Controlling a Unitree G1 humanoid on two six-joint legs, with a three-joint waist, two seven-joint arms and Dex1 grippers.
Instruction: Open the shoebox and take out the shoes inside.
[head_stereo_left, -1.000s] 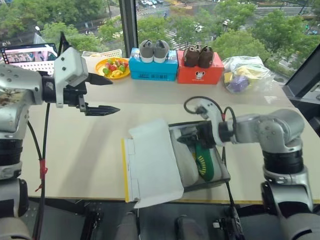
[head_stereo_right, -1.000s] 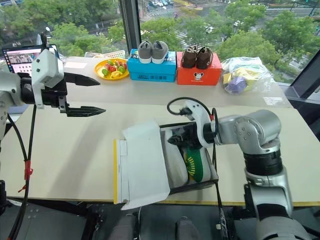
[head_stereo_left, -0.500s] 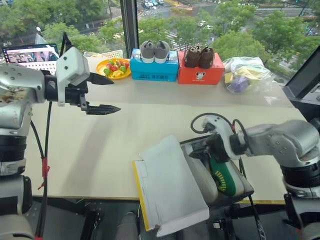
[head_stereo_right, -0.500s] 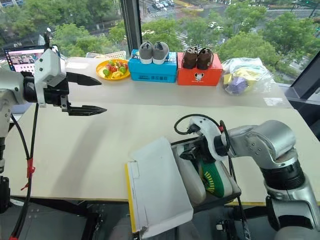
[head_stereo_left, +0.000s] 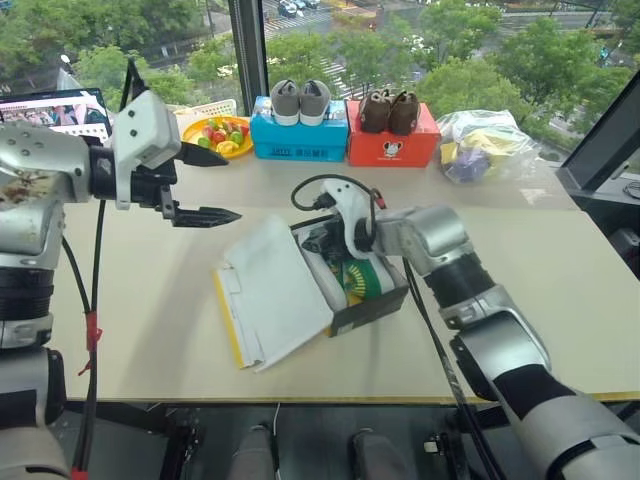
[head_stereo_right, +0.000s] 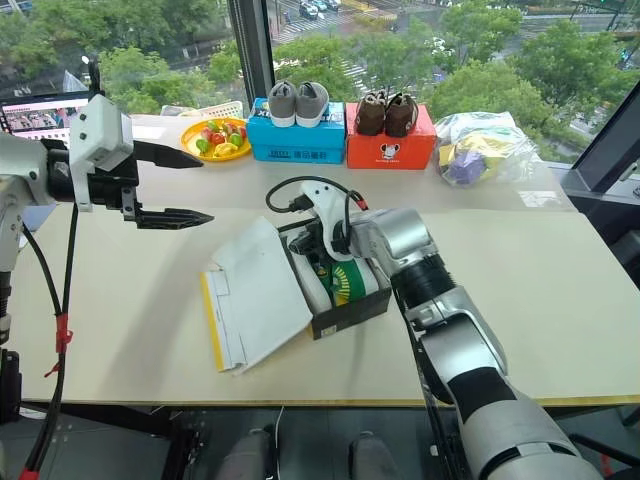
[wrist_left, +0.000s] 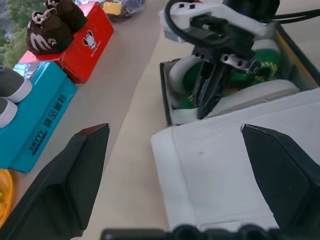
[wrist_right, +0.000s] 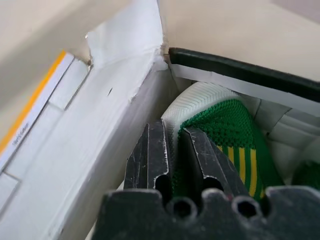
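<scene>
— Which step is in hand?

— The shoebox is seen near the middle of the table, its lid already folded flat toward the robot's left, white inside up. The taking-out is judged to be under way: the right claw is reached down into the box, its fingers nearly shut on the knit edge of a green shoe, which is pinched between them. The shoes are both seen lying inside the box, soles on edge.

— And the other arm?

— The left claw is held fully spread and empty, raised above the table well to the left of the box.

— What is called for next?

— A straight lift is likely needed, so that the shoe is cleared over the dark wall of the box. The box is light and could be dragged along; a steadying press from the left claw may be wanted.
</scene>
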